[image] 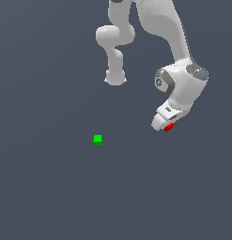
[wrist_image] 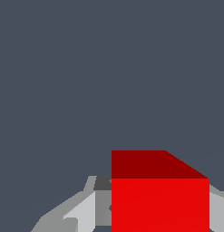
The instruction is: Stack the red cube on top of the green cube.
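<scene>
The red cube sits between the fingers of my white gripper on the exterior view's right, mostly hidden by the hand. In the wrist view the red cube fills the space between the grey fingers, which press against its sides. The green cube lies on the dark floor far to the exterior view's left of the gripper, a little lower in the picture. It does not show in the wrist view.
The white robot arm and its base stand at the back. The plain dark grey floor spreads all around.
</scene>
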`<act>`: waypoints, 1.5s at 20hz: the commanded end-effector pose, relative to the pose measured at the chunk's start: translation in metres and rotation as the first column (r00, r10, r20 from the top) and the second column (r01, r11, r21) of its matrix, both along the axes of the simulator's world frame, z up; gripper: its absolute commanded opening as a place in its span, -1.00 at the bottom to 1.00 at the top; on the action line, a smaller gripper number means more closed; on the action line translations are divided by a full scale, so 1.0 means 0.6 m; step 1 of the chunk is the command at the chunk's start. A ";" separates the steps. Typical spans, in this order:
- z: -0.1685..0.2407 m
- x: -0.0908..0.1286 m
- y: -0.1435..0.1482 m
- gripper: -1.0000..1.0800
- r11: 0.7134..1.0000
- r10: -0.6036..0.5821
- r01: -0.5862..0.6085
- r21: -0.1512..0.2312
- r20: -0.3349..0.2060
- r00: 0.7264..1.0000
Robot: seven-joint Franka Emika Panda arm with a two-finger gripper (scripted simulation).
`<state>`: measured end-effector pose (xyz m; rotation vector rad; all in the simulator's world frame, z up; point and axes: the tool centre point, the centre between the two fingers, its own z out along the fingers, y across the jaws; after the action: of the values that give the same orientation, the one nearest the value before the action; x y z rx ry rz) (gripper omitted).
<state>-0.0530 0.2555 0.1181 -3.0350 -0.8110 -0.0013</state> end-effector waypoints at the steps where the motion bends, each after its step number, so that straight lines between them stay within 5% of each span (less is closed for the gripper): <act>1: -0.001 0.000 -0.006 -1.00 1.000 0.000 0.000 0.000 0.000 1.000; 11: -0.018 0.006 -0.113 -1.00 1.000 -0.001 0.001 0.000 0.000 1.000; 30: -0.079 0.035 -0.497 -1.00 1.000 -0.001 0.001 -0.001 0.000 1.000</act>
<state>-0.0334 -0.0280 0.0727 -3.0369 -0.8059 0.0011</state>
